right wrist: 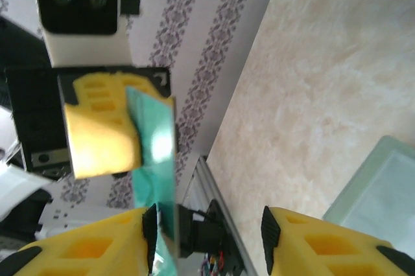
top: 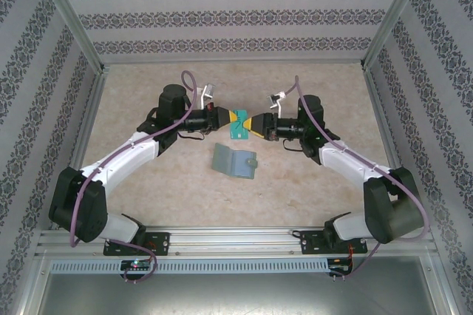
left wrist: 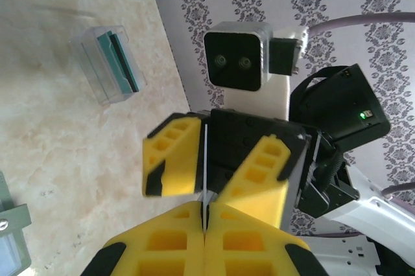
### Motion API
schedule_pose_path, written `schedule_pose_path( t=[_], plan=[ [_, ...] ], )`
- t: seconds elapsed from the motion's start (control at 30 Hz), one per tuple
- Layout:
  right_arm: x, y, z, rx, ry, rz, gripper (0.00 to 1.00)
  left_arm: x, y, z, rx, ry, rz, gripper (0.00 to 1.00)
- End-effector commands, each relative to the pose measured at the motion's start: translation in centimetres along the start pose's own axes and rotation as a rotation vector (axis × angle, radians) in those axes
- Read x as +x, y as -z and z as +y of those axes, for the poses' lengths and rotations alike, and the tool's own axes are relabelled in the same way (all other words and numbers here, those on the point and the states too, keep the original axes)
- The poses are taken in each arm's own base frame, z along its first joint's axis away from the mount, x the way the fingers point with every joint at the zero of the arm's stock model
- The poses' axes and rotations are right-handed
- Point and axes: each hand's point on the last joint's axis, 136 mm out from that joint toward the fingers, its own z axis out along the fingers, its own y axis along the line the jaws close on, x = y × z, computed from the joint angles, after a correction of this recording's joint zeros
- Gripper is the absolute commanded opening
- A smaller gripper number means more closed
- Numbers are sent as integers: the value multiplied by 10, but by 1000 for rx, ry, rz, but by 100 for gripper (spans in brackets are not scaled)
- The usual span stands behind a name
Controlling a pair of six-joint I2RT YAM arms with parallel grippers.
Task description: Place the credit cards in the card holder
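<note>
A teal credit card (top: 241, 117) hangs in the air at mid-table, between the two gripper tips. My left gripper (left wrist: 206, 208) is shut on it, and the card (left wrist: 205, 159) shows there edge-on as a thin pale line. My right gripper (right wrist: 207, 224) is open. The card (right wrist: 155, 153) rests against its left finger (right wrist: 97, 247), and the other finger stands well clear. The card holder (top: 235, 161), a grey-green folding case, lies open on the table just in front of the grippers. It also shows as the holder (right wrist: 382, 192) at the lower right of the right wrist view.
A clear plastic box (left wrist: 107, 62) holding more teal cards sits on the marble-patterned table close to the grippers. Patterned walls enclose the table (top: 148, 197) on three sides. A metal rail (top: 236, 239) runs along the near edge.
</note>
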Motion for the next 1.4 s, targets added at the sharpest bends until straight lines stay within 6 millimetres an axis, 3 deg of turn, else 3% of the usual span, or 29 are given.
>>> schedule_pose_path(
  t=[0.0,0.17,0.33,0.4,0.47,0.57,0.67,0.7,0.87,1.07,1.27,1.37],
  plan=[
    [12,-5,10,-43,62,56,45,0,0,-3,2,-42,23,0],
    [7,-4,5,-20,40,33,17,2,-2,2,-16,-36,43,0],
    [11,-2,1,-8,39,42,15,7,-4,15,-61,-31,83,1],
    [13,-4,-2,-4,27,49,7,9,-7,18,-52,-13,96,3],
    [16,-7,-5,-3,19,64,1,10,-11,24,-52,9,105,16],
    [20,-9,-19,33,-17,49,0,7,-13,34,-66,20,98,36],
    [26,-11,-43,120,-73,-1,1,10,-8,56,-145,24,91,81],
    [30,-11,-51,151,-81,-11,1,13,-6,67,-186,21,96,84],
    [50,-9,-104,309,-137,-63,0,35,12,135,-446,54,129,88],
    [75,-27,-140,389,-199,-34,0,54,9,161,-475,109,183,83],
    [81,-34,-160,419,-223,-39,0,67,25,194,-631,90,200,79],
    [83,-37,-164,401,-249,-30,0,74,32,211,-704,78,223,71]
  ],
)
